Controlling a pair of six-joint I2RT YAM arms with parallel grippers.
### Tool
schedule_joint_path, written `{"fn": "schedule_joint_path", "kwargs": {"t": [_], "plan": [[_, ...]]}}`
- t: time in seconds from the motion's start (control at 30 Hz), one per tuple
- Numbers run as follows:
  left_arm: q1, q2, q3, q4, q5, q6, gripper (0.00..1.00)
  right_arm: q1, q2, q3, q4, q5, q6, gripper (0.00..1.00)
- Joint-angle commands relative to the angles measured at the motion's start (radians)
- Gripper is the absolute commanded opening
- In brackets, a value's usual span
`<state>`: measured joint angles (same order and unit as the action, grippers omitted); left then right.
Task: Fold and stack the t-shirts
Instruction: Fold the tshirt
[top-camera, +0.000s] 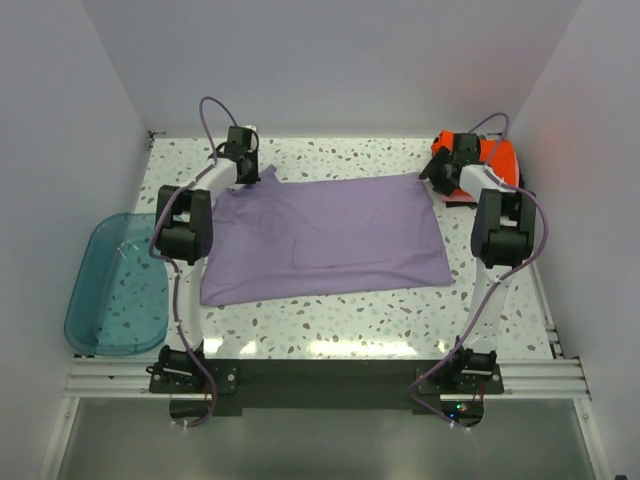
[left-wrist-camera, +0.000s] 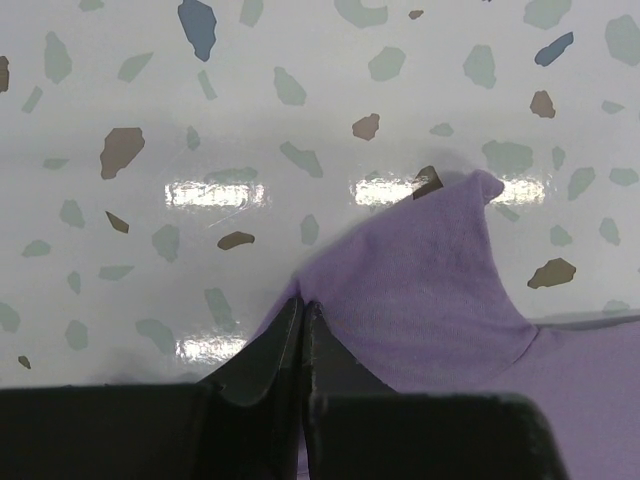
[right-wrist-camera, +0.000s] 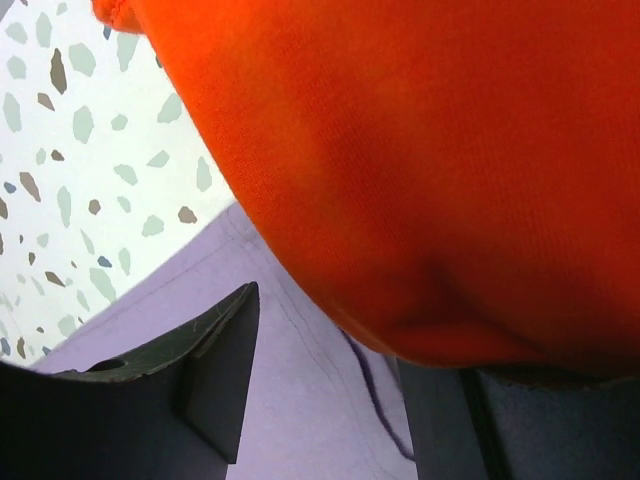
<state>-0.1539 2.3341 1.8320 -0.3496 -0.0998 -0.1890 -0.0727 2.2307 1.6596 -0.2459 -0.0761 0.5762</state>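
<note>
White walls close in on three sides of a pale table flecked with grey, brown and blue chips. We count two t-shirts, one tub and two arms.

One large lavender-purple cloth t-shirt lies spread flat across the middle of the table, with its far left corner raised in a small peak. The left jaws are pressed together on that corner, with purple cloth pinched between their dark tips.

One bright orange-red cloth t-shirt sits bunched at the far right corner of the table, just beside the purple one's far right corner. The right jaws hover there and stand apart. Purple cloth shows in the gap between them, and orange cloth bulges over one jaw and hides its tip. We cannot tell whether that cloth touches it.

One teal translucent plastic tub sits at the table's left edge. A dark strip under the orange shirt's near edge is too small for us to name.
</note>
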Motion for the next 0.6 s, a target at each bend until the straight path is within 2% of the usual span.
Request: {"fn": "schedule_joint_path", "kwargs": {"t": [0.0, 0.3, 0.4, 0.57], "plan": [[0.002, 0.011, 0.041, 0.006, -0.040, 0.020, 0.03, -0.027, -0.020, -0.009, -0.047, 0.073, -0.019, 0.59], [0.004, -0.011, 0.040, 0.030, -0.015, 0.022, 0.02, -0.003, 0.024, 0.058, -0.072, 0.058, -0.078, 0.58], [0.004, -0.062, -0.007, 0.095, 0.021, 0.013, 0.11, 0.025, 0.037, 0.084, -0.089, 0.073, -0.113, 0.58], [0.004, -0.131, -0.043, 0.199, 0.046, 0.003, 0.29, 0.065, 0.059, 0.153, -0.139, 0.182, -0.177, 0.58]]}}
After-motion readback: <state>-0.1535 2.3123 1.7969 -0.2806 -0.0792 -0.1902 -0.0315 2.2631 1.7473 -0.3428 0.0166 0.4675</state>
